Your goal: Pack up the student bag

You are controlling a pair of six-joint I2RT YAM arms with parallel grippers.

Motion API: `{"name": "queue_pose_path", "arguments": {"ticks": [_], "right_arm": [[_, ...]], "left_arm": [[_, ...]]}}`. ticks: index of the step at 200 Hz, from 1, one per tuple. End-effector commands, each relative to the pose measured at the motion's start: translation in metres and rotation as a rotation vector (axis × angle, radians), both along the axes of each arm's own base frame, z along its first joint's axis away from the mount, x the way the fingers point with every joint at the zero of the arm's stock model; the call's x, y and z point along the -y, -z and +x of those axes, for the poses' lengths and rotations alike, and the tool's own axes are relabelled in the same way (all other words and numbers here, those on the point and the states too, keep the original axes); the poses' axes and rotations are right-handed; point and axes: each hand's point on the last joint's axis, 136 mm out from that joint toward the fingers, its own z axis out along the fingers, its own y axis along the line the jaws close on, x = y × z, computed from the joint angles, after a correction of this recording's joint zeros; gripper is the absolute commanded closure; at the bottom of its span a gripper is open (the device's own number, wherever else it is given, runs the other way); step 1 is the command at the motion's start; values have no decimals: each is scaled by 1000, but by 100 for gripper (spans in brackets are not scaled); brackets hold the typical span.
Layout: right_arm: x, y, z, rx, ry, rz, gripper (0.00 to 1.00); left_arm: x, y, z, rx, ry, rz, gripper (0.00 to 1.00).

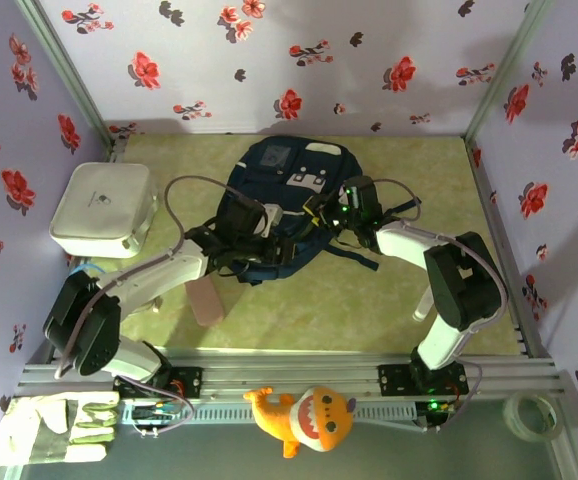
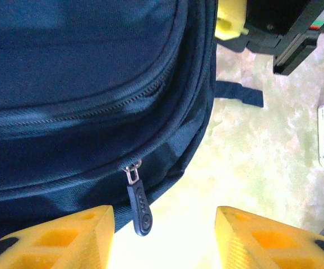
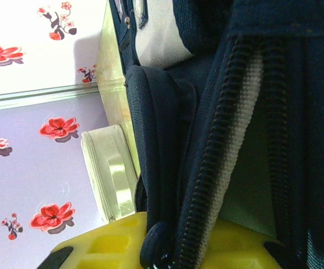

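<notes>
Though near, bag [image 2: 66, 67] beyond left gripper [image 2: 163, 224]

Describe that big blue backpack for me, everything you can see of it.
The student bag is navy woven fabric with a grey patch and a white label. It lies flat on the greenish table, and a dark strap trails onto the table. One zip looks closed, its dark pull tab seen in the gap between the left fingers, which stand apart. A ribbed zip edge runs down against the right fingers; whether they pinch it is unclear.
</notes>
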Motion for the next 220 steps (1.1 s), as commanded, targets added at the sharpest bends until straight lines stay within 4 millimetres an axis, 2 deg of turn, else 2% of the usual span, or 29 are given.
{"name": "queue_pose_path", "arguments": {"ticks": [1, 63, 86, 110, 135, 161, 194, 220], "right_arm": [[-15, -41, 8, 134, -39, 51, 79], [-16, -43, 7, 138, -40, 65, 79], [-15, -41, 6, 134, -38, 70, 78], [-14, -39, 1, 131, -34, 78, 70], [-21, -37, -13, 114, -28, 111, 58], [-33, -29, -26, 79, -25, 134, 56], [-39, -18, -37, 62, 10, 113, 62], [-31, -20, -35, 87, 44, 86, 78]], "left_arm": [[1, 15, 1, -37, -38, 16, 52], [6, 30, 5, -68, -58, 20, 70], [7, 31, 7, -67, -70, 13, 85], [8, 26, 8, -47, -64, 0, 100], [12, 15, 11, -15, -46, -23, 100], [17, 3, 12, 14, -26, -57, 100], [17, 0, 11, 28, -20, -67, 100], [5, 9, 13, 23, -29, -37, 100]]}}
